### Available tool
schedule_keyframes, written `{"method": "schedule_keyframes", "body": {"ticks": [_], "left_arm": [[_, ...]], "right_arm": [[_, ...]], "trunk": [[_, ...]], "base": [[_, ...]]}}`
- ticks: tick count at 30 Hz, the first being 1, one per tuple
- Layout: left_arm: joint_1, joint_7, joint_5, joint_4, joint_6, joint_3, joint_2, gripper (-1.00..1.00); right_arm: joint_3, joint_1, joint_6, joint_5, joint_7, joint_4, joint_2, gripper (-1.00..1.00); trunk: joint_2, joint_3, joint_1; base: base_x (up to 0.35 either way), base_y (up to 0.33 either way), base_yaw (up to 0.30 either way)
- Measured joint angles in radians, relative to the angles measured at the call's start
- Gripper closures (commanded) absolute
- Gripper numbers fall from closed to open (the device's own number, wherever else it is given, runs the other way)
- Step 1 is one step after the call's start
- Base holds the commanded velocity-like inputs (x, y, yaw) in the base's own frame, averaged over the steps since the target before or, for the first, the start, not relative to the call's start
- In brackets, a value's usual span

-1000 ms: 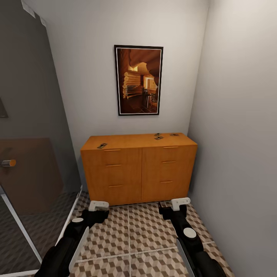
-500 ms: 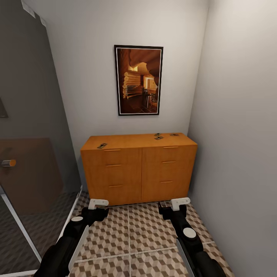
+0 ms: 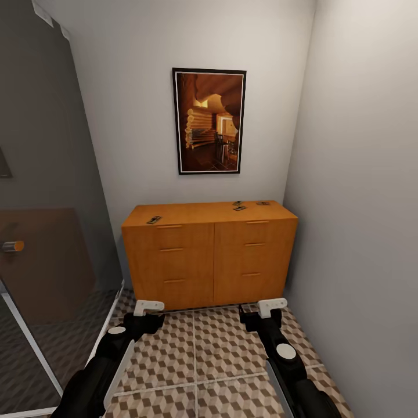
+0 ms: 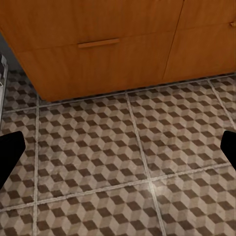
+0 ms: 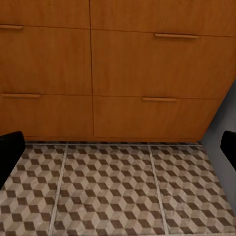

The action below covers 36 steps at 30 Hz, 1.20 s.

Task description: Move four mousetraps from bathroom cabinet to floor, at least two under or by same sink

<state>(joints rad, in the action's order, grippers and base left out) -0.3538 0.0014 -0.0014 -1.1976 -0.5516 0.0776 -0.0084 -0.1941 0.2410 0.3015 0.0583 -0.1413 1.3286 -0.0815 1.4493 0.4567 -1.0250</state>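
The mousetraps lie on the top of the cabinet [image 3: 209, 249]. One mousetrap [image 3: 154, 220] is near the front left corner of the top. Three others sit toward the back right corner: two [image 3: 238, 206] close together, and one [image 3: 263, 203] just beside them, nearer the right edge. They are too small here to see details. I judge them light, stiff and flat, so a hold across the narrow sides of the wooden board seems safest, away from the wire. A flat thing is hard to lift from a flat top; sliding it to the front edge may help.

The room is narrow. A wall stands close at the right end of the cabinet, and a glass partition [image 3: 52, 232] at the left. The bathroom floor [image 3: 197, 354] before the drawers is free.

The left gripper [image 3: 148, 316] and the right gripper [image 3: 262, 313] hang low over the tiles, both with fingers spread wide and holding nothing.
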Motion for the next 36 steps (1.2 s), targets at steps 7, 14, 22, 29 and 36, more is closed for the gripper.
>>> {"method": "schedule_keyframes", "body": {"ticks": [7,14,22,29,36], "left_arm": [[0.000,0.000,0.000,-0.002,0.000,0.000,-0.001,-1.00],[0.000,0.000,0.002,0.000,-0.001,0.001,-0.003,-1.00],[0.000,-0.001,0.002,-0.002,0.000,0.001,-0.003,-1.00],[0.001,-0.001,0.003,-0.048,-0.002,0.001,-0.003,-1.00],[0.004,-0.001,0.003,-0.102,-0.007,-0.002,-0.004,-1.00]], "right_arm": [[0.000,0.000,0.001,0.000,0.000,0.000,0.000,-1.00],[0.001,0.000,0.001,0.000,0.000,0.000,0.000,-1.00],[0.001,0.000,0.002,0.001,0.000,0.000,0.000,-1.00],[0.001,0.000,0.004,0.001,0.000,0.000,0.000,-1.00],[0.001,0.000,0.004,0.001,0.000,0.000,0.000,-1.00]], "trunk": [[0.000,0.000,0.000],[0.000,0.000,0.000],[0.000,0.000,0.000],[0.000,0.000,0.000],[0.000,0.000,0.000]], "base": [[0.000,0.000,0.000],[0.000,0.000,0.000],[0.000,0.000,0.000],[0.000,0.000,0.000],[0.000,0.000,0.000]]}}
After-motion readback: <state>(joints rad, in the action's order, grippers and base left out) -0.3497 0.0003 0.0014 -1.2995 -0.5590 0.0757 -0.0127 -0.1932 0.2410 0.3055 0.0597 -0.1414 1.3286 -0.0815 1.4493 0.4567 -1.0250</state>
